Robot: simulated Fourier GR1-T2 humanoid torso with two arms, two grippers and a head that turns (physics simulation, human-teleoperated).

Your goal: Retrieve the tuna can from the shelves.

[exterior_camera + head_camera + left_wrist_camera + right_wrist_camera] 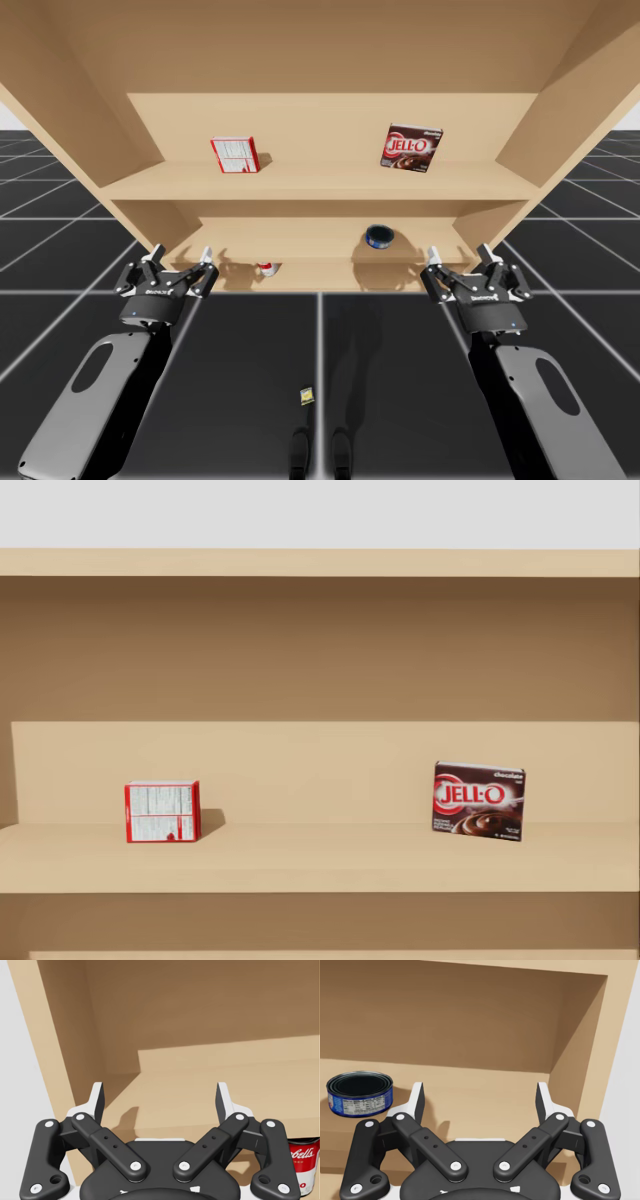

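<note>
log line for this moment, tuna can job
phase: before reach | left gripper: open, empty | right gripper: open, empty | tuna can: lower shelf, nearer right gripper, untouched | upper shelf: red box, brown box

tan wooden shelves (320, 185) over a dark gridded floor (320, 340).
</note>
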